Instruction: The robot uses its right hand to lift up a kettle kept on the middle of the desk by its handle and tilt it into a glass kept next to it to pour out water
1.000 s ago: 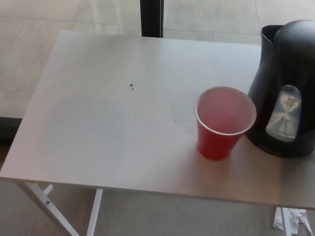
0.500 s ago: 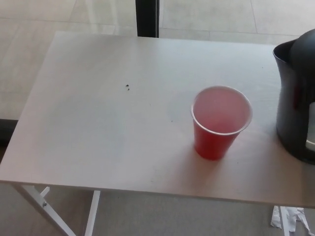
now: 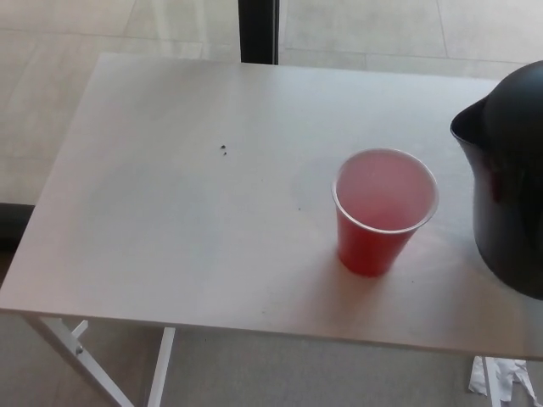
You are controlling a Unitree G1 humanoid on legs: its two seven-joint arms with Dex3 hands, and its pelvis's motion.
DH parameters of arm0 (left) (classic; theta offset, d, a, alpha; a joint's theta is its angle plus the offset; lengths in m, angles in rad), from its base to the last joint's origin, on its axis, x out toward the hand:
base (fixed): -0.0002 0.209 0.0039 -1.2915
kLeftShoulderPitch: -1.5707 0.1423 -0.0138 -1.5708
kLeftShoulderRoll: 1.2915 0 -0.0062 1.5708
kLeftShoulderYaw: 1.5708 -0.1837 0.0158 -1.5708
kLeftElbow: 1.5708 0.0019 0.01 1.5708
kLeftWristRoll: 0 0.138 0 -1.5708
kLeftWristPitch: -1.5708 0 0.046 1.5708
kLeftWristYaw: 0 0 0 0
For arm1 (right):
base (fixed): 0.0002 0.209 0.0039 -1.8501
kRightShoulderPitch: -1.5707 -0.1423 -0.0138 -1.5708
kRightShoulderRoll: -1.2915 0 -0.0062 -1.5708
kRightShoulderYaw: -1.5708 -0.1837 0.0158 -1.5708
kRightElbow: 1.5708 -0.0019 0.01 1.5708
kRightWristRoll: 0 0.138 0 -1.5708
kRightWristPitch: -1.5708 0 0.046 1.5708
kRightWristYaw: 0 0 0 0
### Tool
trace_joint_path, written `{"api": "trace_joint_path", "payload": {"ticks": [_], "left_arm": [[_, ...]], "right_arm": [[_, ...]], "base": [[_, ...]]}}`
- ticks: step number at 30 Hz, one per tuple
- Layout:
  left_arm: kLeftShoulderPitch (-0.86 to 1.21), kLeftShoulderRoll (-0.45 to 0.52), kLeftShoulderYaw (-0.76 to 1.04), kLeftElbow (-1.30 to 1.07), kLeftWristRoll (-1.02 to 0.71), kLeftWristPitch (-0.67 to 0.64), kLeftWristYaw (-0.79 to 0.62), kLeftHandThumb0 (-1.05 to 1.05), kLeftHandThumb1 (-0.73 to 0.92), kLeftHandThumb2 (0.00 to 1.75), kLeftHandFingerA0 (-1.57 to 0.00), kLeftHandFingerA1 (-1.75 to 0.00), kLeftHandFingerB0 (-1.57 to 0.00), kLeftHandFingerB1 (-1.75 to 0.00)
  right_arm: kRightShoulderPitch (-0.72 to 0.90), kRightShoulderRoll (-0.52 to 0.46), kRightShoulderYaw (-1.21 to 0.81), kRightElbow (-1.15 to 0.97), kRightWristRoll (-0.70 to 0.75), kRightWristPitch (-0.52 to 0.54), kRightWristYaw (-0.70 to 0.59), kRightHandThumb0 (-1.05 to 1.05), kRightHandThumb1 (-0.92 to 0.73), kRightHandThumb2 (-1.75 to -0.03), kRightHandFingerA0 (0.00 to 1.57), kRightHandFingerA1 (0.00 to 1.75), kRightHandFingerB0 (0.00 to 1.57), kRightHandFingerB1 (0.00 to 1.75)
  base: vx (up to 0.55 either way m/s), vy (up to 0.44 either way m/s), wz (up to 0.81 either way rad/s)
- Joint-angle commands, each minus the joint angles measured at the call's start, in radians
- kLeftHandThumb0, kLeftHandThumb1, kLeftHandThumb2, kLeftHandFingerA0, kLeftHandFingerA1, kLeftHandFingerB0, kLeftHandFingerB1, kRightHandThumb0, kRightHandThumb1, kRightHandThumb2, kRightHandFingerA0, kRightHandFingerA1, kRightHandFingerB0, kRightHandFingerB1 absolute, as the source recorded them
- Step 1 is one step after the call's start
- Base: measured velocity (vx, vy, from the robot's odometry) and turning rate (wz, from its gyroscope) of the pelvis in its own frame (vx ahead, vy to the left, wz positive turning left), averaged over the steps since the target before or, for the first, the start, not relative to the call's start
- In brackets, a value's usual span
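A red cup (image 3: 386, 212) stands right of centre on the white desk (image 3: 187, 212); its contents are unclear. The black kettle (image 3: 506, 191) is at the right edge. No hand shows, so fingers cannot be judged.

No readable text or label shows on the kettle (image 3: 509, 195), cup (image 3: 383, 212) or desk (image 3: 170, 212).

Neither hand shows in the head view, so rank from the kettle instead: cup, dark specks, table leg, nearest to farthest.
1. Cup, just left of the kettle.
2. Specks, mid-table, farther left.
3. Table leg, under the near left corner.
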Motion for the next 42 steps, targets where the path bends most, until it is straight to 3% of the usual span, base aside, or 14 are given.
{"api": "trace_joint_path", "payload": {"ticks": [1,12,13,15,18,19,24,25,28,33,35,42], "left_arm": [[0.01,0.016,-0.012,0.001,0.0,0.01,-0.007,-0.75,0.85,0.66,-0.42,-0.45,-0.27,-0.34],[0.019,0.014,-0.025,-0.003,-0.004,0.006,-0.006,-0.77,0.85,0.66,-0.45,-0.48,-0.28,-0.34],[0.019,0.014,-0.027,-0.004,-0.002,0.004,-0.007,-0.77,0.86,0.66,-0.44,-0.47,-0.27,-0.34],[0.017,0.014,-0.032,-0.008,0.002,0.001,-0.006,-0.78,0.86,0.66,-0.44,-0.48,-0.27,-0.34],[0.015,0.014,-0.035,-0.007,0.002,0.006,-0.003,-0.77,0.86,0.66,-0.44,-0.47,-0.28,-0.34],[0.016,0.015,-0.037,-0.007,0.004,0.004,-0.003,-0.78,0.86,0.66,-0.44,-0.47,-0.28,-0.34],[0.023,0.023,-0.048,-0.018,0.011,-0.011,-0.005,-0.78,0.87,0.66,-0.43,-0.47,-0.27,-0.35],[0.022,0.027,-0.05,-0.018,0.013,-0.007,-0.003,-0.77,0.87,0.66,-0.43,-0.46,-0.28,-0.34],[0.018,0.033,-0.056,-0.015,0.017,0.006,0.007,-0.77,0.88,0.67,-0.44,-0.46,-0.28,-0.34],[0.019,0.036,-0.062,-0.011,0.018,-0.005,-0.003,-0.8,0.87,0.66,-0.42,-0.47,-0.27,-0.35],[0.018,0.037,-0.067,-0.014,0.021,-0.001,0.003,-0.79,0.87,0.66,-0.42,-0.47,-0.27,-0.34],[0.018,0.045,-0.078,-0.013,0.024,0.0,0.006,-0.79,0.89,0.67,-0.42,-0.46,-0.27,-0.34]], "right_arm": [[-0.014,0.015,0.007,-0.046,0.017,-0.006,0.0,0.02,-0.45,-1.4,1.0,1.75,0.71,1.74],[-0.011,0.017,0.057,-0.058,-0.052,0.01,-0.03,-0.01,-0.45,-1.31,0.92,1.75,0.69,1.72],[-0.013,0.016,0.059,-0.056,-0.055,0.01,-0.03,-0.02,-0.46,-1.31,0.91,1.75,0.79,1.62],[-0.022,0.018,0.066,-0.061,-0.059,0.024,-0.037,0.01,-0.46,-1.31,0.93,1.75,0.82,1.62],[-0.012,0.008,0.084,-0.046,-0.082,-0.047,-0.011,0.03,-0.45,-1.34,0.98,1.75,0.86,1.61],[-0.014,0.007,0.085,-0.044,-0.075,-0.05,-0.003,-0.04,-0.5,-1.14,0.99,1.75,0.78,1.69],[-0.041,-0.016,0.125,-0.022,-0.113,-0.103,0.017,-0.06,-0.43,-1.27,0.98,1.75,0.77,1.72],[-0.047,-0.03,0.136,-0.015,-0.122,-0.115,0.027,-0.1,-0.37,-1.41,0.97,1.75,0.85,1.65],[-0.061,-0.057,0.153,0.006,-0.128,-0.163,0.055,-0.1,-0.37,-1.42,0.98,1.75,0.79,1.7],[-0.127,-0.062,0.171,-0.026,-0.121,-0.084,0.052,-0.1,-0.38,-1.4,0.99,1.75,0.89,1.57],[-0.134,-0.076,0.19,-0.022,-0.142,-0.134,0.072,-0.09,-0.4,-1.45,1.03,1.75,0.89,1.54],[-0.142,-0.076,0.216,-0.068,-0.154,-0.126,0.089,-0.11,-0.39,-1.35,0.99,1.74,0.89,1.58]], "base": [[0.0,0.0,0.0],[0.0,0.0,0.0],[0.0,0.0,0.0],[0.0,0.0,0.0],[0.0,0.0,0.0],[0.0,0.0,0.0],[0.0,0.0,0.0],[0.0,0.0,0.0],[0.0,0.0,0.0],[0.0,0.0,0.0],[0.0,0.0,0.0],[0.0,0.0,0.0]]}}
